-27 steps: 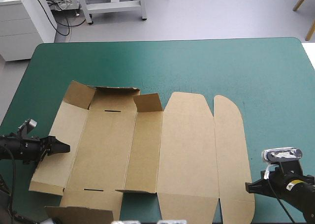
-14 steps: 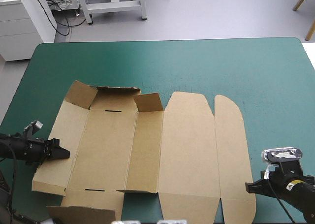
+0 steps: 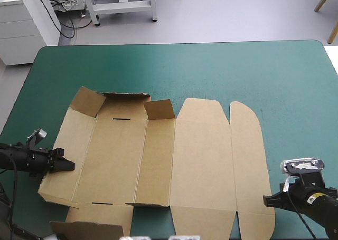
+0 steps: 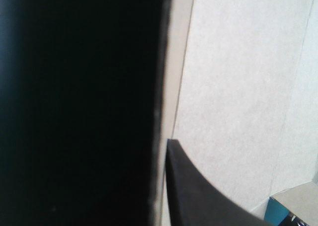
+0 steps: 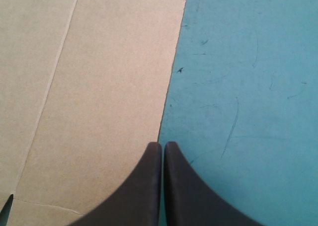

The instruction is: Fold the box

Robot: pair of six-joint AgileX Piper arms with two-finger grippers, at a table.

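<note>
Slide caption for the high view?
Left gripper holds the box by its left panel; right gripper sits shut at its edge.

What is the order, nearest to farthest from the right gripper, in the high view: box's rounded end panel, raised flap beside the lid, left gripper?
1. Rounded end panel, beside the right gripper.
2. Raised flap, far side, leftward.
3. Left gripper, far left, near side.

We see the brown box (image 3: 200, 161), a mostly flat cut sheet, lying across the near half of the teal-green table (image 3: 237, 66).
</note>
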